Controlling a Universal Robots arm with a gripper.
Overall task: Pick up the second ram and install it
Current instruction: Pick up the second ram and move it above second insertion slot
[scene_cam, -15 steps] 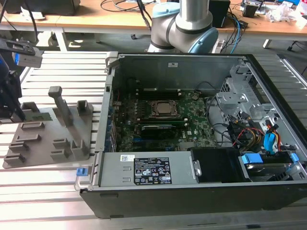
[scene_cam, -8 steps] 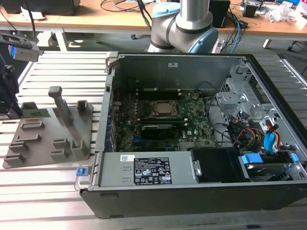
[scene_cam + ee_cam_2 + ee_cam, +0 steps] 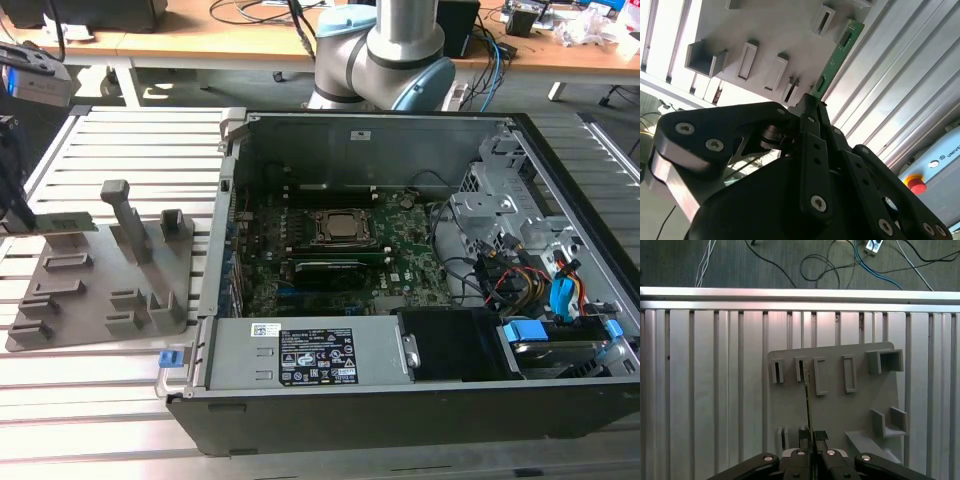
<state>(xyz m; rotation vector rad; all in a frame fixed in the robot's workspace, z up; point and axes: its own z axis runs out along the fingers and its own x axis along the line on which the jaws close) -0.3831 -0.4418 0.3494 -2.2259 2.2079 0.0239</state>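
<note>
Pick-up step, we reckon: gripper (image 3: 811, 102) clamped on the RAM stick (image 3: 835, 58), stick at the grey tray (image 3: 90, 300), 9 o'clock of the PC case (image 3: 350, 405) in the exterior view. Clear of its slot? Can't tell. Next move prob. needs a straight, untwisted lift.

Evenly and brightly lit from overhead in the exterior view, with a pale sheen along the slats of the worktop (image 3: 100, 420). Dim inside the open computer case (image 3: 400, 130), darkest against its near wall. Short, soft shadows beside the blocks of the grey tray (image 3: 75, 300). Strongly backlit in the second wrist view: washed almost white across the slats, with the end effector (image 3: 812, 102) reduced to a near-black silhouette and the second ram (image 3: 832, 60) a lone green streak. Flatter in the first wrist view, with a pinkish glare band along the worktop's edge rail.
</note>
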